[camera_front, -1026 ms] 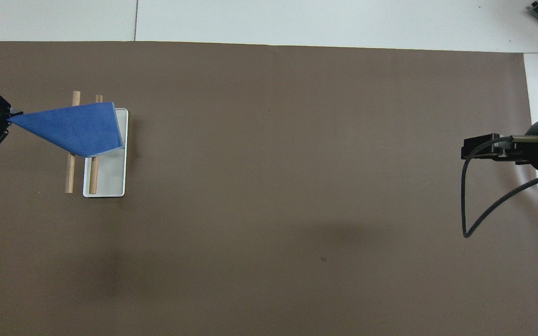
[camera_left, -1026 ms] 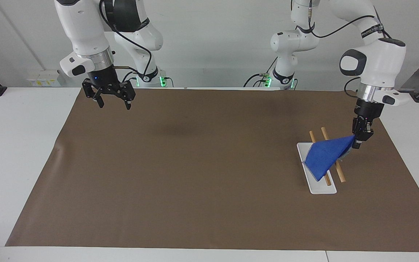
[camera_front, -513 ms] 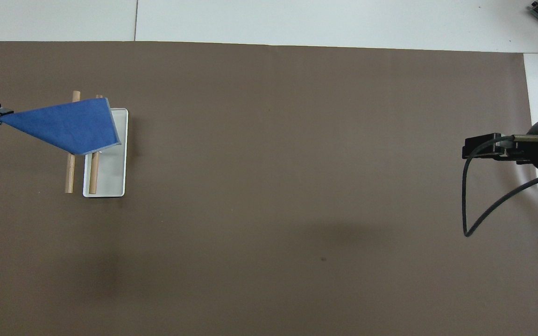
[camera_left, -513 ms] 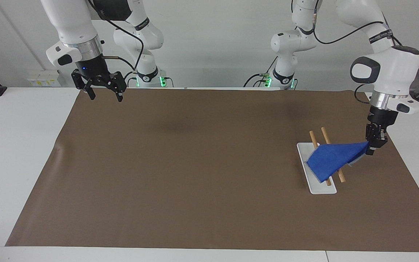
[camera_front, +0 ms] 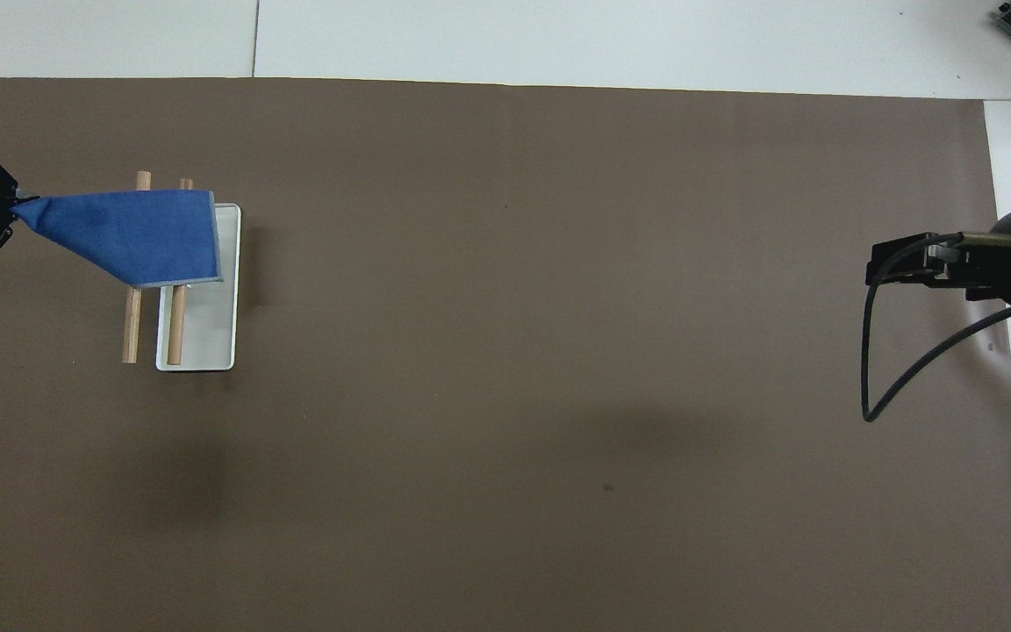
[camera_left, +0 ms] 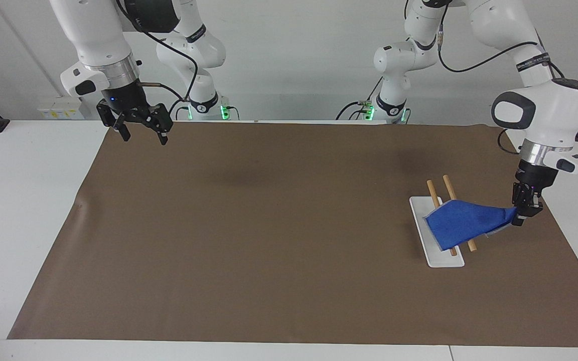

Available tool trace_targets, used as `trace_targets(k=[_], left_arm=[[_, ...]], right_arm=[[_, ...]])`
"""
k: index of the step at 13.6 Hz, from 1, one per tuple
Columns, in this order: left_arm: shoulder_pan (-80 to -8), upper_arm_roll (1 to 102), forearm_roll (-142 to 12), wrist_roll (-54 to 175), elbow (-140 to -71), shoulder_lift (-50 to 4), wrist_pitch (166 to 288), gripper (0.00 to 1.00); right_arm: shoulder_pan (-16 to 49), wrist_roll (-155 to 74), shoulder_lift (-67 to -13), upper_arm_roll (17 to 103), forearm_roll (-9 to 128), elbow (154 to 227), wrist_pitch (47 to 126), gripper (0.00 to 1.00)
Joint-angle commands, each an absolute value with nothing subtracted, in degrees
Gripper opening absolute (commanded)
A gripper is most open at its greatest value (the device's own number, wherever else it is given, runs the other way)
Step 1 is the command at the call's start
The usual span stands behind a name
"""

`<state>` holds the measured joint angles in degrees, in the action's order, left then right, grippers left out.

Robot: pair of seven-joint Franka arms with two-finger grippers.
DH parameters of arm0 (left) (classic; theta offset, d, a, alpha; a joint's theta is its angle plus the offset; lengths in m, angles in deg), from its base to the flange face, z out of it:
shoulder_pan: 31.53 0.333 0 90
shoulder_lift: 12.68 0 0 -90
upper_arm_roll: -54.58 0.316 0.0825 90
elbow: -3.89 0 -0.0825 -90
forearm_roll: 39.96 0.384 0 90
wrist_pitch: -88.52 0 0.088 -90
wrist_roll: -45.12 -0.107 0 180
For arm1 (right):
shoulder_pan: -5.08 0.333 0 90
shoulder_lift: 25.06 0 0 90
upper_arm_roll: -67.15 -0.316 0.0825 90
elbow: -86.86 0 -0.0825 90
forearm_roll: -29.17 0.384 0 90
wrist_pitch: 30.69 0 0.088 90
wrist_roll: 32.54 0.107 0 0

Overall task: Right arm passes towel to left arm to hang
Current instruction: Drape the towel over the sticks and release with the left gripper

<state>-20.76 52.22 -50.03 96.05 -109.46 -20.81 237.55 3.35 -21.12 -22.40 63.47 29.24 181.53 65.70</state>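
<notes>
Towel (camera_left: pixel 462 222) was pinched by one corner in the left gripper (camera_left: pixel 520 216), fingers closed tight on it, low over the mat at the left arm's end of the surface. From that corner the cloth ran taut across both wooden rods (camera_left: pixel 449 216) of the rack (camera_left: pixel 442 258), its free edge hanging down over the white base. So the hang step looked nearly done, only the release left.

To do it well, I'd say:
- lower the held corner until the cloth sagged on the rods rather than stretched off them
- keep similar lengths hanging on each side of the rods, else it could slide off
- open fully, lift straight up so the hem didn't snag

Right gripper (camera_left: pixel 142 131) hung with fingers spread wide and empty over the mat edge at the right arm's end, waiting.
</notes>
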Motion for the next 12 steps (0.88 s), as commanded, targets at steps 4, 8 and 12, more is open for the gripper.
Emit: trace_targets(k=[4,8,12], left_arm=[[-21.1,52.5,-49.1,96.1,-110.0,-20.7,239.1,0.32],[-21.1,52.5,-49.4,96.6,-109.3,-20.8,238.5,0.59],[-21.2,52.5,-49.9,96.8,-108.3,-21.3,238.2,0.60]], right_arm=[[4.5,-18.1,-23.1,63.3,28.6,181.4,65.0,1.00],[4.4,-18.6,-23.0,63.3,28.6,181.6,64.9,1.00],[4.1,-18.7,-23.0,63.3,28.8,181.6,64.7,1.00]])
